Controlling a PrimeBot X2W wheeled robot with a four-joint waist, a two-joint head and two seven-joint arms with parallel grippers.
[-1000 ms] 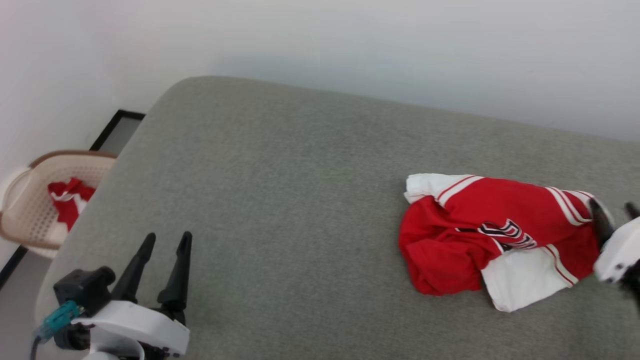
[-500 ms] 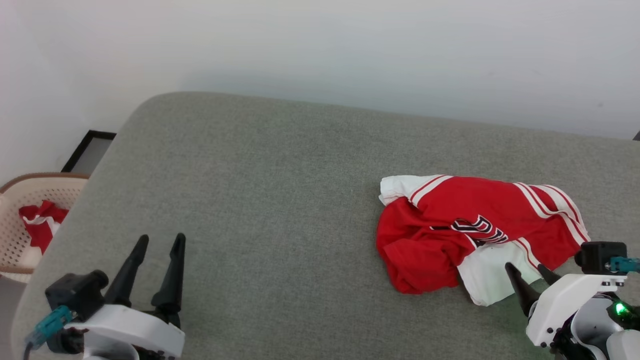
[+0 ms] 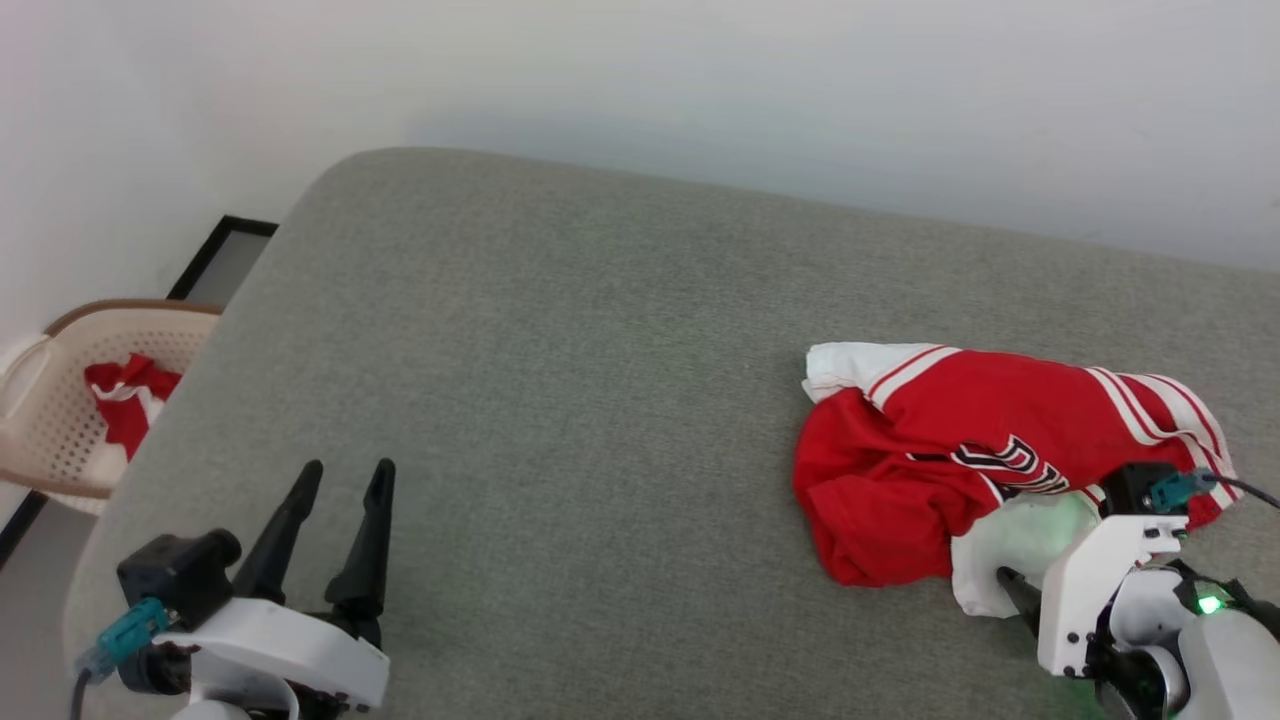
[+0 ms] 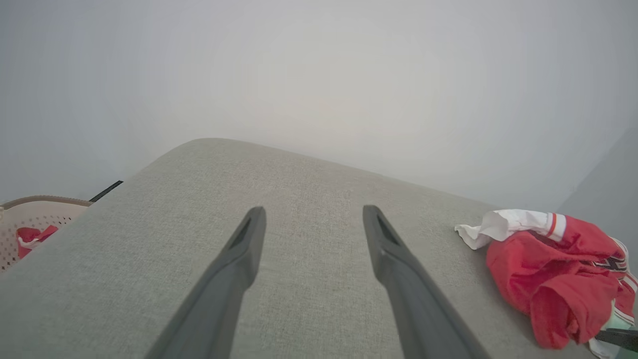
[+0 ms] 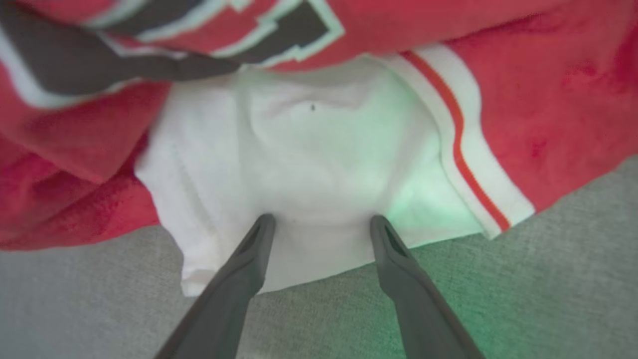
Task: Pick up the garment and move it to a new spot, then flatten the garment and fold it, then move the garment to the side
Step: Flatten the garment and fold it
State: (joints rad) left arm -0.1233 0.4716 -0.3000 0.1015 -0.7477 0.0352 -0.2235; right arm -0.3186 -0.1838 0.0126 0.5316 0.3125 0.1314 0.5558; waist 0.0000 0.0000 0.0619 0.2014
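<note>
The right gripper (image 5: 321,223) stands with its two dark fingers spread wide, holding nothing. Their tips lie over the near edge of the white sleeve (image 5: 309,164); whether they press on the cloth cannot be told. A green glow tints that sleeve. The sleeve belongs to the garment (image 3: 950,440), a red jersey with striped trim and black, white-outlined lettering. It lies crumpled in a heap on the right part of the grey upholstered surface (image 3: 600,400), close to the robot's edge.

The left gripper (image 3: 348,468) is well apart from the garment, at the lower left over bare grey fabric. Its fingers are parted too and it is empty. Beyond the surface's left end a pale basket (image 3: 55,430) stands on the floor, with red cloth (image 3: 125,400) lying in it.
</note>
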